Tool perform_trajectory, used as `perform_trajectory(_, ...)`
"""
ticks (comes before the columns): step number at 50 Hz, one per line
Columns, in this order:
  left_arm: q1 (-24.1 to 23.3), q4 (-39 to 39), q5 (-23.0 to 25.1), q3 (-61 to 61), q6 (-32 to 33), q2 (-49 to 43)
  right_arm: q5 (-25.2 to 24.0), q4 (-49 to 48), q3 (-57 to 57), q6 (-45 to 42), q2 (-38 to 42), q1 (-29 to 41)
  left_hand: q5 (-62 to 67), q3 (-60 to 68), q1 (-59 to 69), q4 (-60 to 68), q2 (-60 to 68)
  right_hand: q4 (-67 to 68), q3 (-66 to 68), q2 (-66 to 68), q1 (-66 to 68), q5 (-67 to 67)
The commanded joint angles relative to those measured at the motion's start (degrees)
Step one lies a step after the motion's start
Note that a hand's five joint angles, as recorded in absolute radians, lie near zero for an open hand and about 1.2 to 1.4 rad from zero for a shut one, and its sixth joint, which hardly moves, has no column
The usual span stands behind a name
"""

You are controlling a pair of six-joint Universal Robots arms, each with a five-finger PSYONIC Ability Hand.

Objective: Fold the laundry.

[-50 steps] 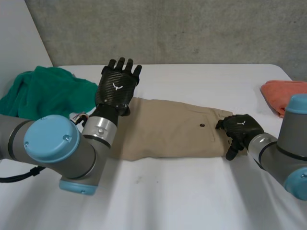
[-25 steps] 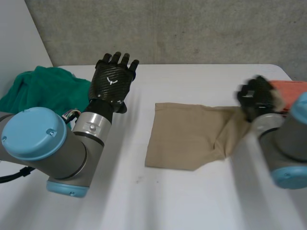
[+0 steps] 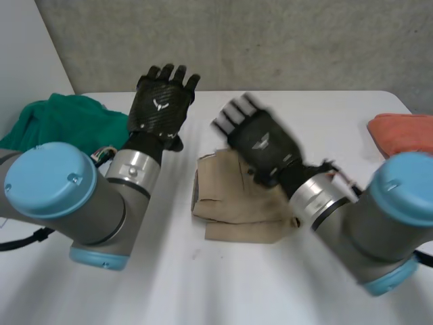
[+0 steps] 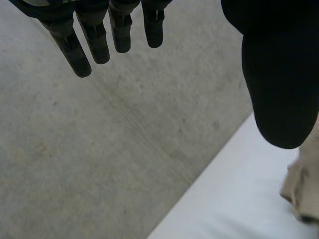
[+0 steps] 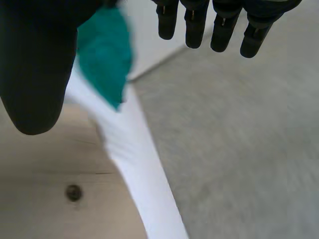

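Note:
Tan trousers (image 3: 233,206) lie folded into a rumpled, short stack at the table's middle. My right hand (image 3: 264,143) is moving fast, well above their far right part, open with straight fingers and holding nothing. In the right wrist view its fingers (image 5: 214,22) and thumb (image 5: 35,69) are spread, and the tan cloth (image 5: 35,199) with a dark button (image 5: 74,192) lies under the palm. My left hand (image 3: 161,108) is raised, open, to the left of the trousers and apart from them. Its fingers (image 4: 94,37) point at the grey wall, with a tan edge (image 4: 304,181) beside its thumb.
A green cloth (image 3: 61,125) is heaped at the table's back left, also seen as a green cloth (image 5: 105,52) beyond my right thumb. An orange cloth (image 3: 404,132) lies at the right edge. The white table (image 3: 223,291) is bare at the front.
My right hand swept from the trousers' right end up and over to the left, folding that end across, and then opened. The trousers now lie shorter. The left hand barely moved.

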Motion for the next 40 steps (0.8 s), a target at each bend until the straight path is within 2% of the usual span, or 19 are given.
perform_trajectory(1,-3.91,-3.93,0.19,9.12,-5.46,-3.77,4.0,9.45,-3.85,34.15,-5.02,-7.12,-1.84,-1.22,-0.25,-0.64,-0.89,-1.89,-1.82,-2.0,-3.13,-2.48)
perform_trajectory(5,-5.93,-12.01,0.28,15.0,-9.68,-8.16,3.47,21.31,-10.08,35.04,-2.49,-9.76,-1.84,-1.22,-0.25,-0.64,-0.89,-1.89,-1.82,-2.0,-3.13,-2.48)
perform_trajectory(9,-6.9,-22.54,0.2,22.99,-13.37,-15.18,3.82,33.16,-20.25,33.82,7.77,-9.68,-1.67,-1.05,-0.09,-0.48,-0.72,-1.89,-1.82,-2.0,-3.13,-2.48)
perform_trajectory(13,-7.16,-30.89,0.11,28.27,-13.64,-20.99,4.7,40.29,-27.39,30.22,14.73,-9.59,-1.84,-1.22,-0.25,-0.64,-0.88,-1.89,-1.82,-2.0,-3.13,-2.48)
perform_trajectory(19,-7.08,-38.83,-0.33,31.62,-13.47,-25.75,6.98,41.72,-30.84,24.68,20.99,-9.76,-1.67,-1.05,-0.09,-0.47,-0.72,-1.89,-1.82,-2.0,-3.13,-2.48)
perform_trajectory(22,-6.99,-41.2,-0.33,31.72,-13.29,-26.72,10.14,41.99,-31.28,21.25,23.1,-9.76,-1.34,-0.72,0.25,-0.14,-0.38,-1.89,-1.82,-2.0,-3.13,-2.48)
perform_trajectory(26,-6.81,-43.58,-0.33,32.24,-13.03,-26.81,14.01,42.25,-31.19,15.8,23.28,-9.5,-0.83,-0.21,0.75,0.36,0.12,0.03,0.1,-0.07,-1.21,-0.56)
perform_trajectory(31,-6.55,-45.07,-0.24,34.44,-10.13,-25.67,14.55,42.25,-30.4,12.98,20.56,-9.41,-1.0,-0.38,0.59,0.2,-0.04,0.72,0.78,0.61,-0.52,0.13)
perform_trajectory(35,-6.81,-44.99,0.46,33.65,-8.9,-21.55,14.72,40.15,-28.3,14.12,15.38,-9.41,-2.01,-1.39,-0.42,-0.81,-1.05,-1.89,-1.82,-2.0,-3.13,-2.48)
perform_trajectory(40,-6.81,-43.5,0.46,32.16,-9.51,-14.95,14.81,31.99,-19.01,15.26,6.78,-9.32,-2.34,-1.72,-0.76,-1.15,-1.39,-1.89,-1.82,-2.0,-3.13,-2.48)
